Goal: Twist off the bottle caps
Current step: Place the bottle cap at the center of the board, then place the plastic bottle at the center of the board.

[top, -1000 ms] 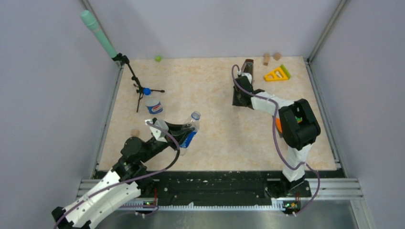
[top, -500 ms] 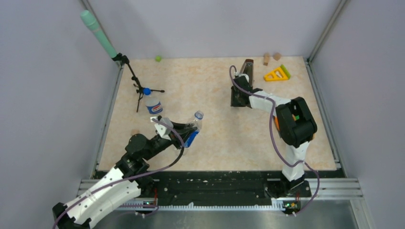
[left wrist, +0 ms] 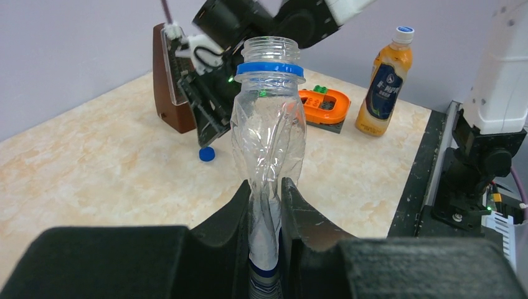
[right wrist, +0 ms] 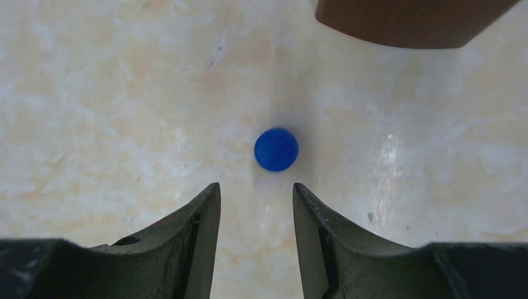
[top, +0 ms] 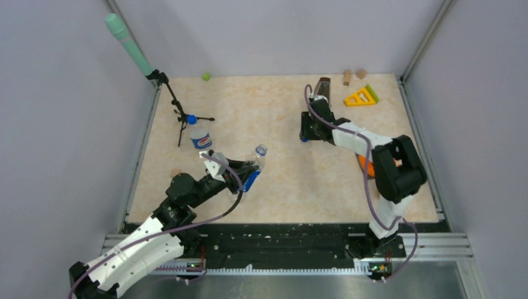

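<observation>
Left hand (left wrist: 266, 193) pinches crushed bottle (left wrist: 268, 124), neck bare; right hand (right wrist: 255, 187), spread, hangs over loose blue cap (right wrist: 276, 149) on surface (right wrist: 124, 93) well beyond bottle; this cap seems done, next prob. needs grip on capped bottle (top: 200, 138) nearby.

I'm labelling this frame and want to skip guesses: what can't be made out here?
Held bottle: lower part hidden between the left gripper's fingers, left wrist view.
Brown block: cut off by the top edge, right wrist view.
Juice bottle: top view, the right arm covers it.
Standing bottle's label: too small to read, top view.
</observation>
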Controlling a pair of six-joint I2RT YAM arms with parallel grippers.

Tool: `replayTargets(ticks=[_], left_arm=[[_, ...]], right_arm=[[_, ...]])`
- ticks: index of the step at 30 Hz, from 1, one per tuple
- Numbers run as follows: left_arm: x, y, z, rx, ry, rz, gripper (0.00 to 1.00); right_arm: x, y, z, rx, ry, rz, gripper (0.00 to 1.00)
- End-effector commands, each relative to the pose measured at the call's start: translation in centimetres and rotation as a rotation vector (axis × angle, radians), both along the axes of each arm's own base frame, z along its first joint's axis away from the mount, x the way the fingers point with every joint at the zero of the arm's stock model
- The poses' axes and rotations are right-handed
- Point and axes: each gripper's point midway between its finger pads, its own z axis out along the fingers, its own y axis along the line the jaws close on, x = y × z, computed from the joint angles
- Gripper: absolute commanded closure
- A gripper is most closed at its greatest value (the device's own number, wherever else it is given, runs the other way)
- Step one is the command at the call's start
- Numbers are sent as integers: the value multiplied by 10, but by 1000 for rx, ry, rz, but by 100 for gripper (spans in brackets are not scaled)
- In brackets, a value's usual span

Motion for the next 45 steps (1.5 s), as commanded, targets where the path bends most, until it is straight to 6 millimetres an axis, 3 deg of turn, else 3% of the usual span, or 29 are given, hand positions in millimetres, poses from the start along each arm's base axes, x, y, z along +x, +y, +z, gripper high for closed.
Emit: replayTargets(ticks=[1,2,3,6,9,11,16,21,29,35,41,45], left_arm=[[1,-4,11,-23,-42,-11,100],[2,-5,9,-19,-41,-10,100],[3,-6,9,-15,-43,-12,100],[2,-11,6,11,-49,-39,100],[-1,-19,4,22,-63,-82,100],[-4,-25,4,22,-70,-122,100],[-13,-39,4,24,-82,-223,100],[-18,-49,4,21,-65,-290,100],[-23,-48,5,19,-76,-307,100],[-22,-46,4,20,-74,-295,100],[-20,-46,2,23,-69,-283,100],[-19,-45,2,23,-70,-277,100]], right_arm=[[-15,13,106,218,-230,58,55],[-25,15,122,271,-267,82,55],[-38,26,152,365,-332,153,55],[-99,43,223,607,-512,375,52],[-160,51,275,782,-584,575,50],[-183,55,286,819,-575,659,49],[-215,62,292,837,-563,753,40],[-226,78,281,794,-516,798,36],[-230,97,257,725,-444,831,34],[-245,108,256,765,-417,922,36],[-247,107,250,755,-401,927,40],[-250,107,248,751,-395,947,50]])
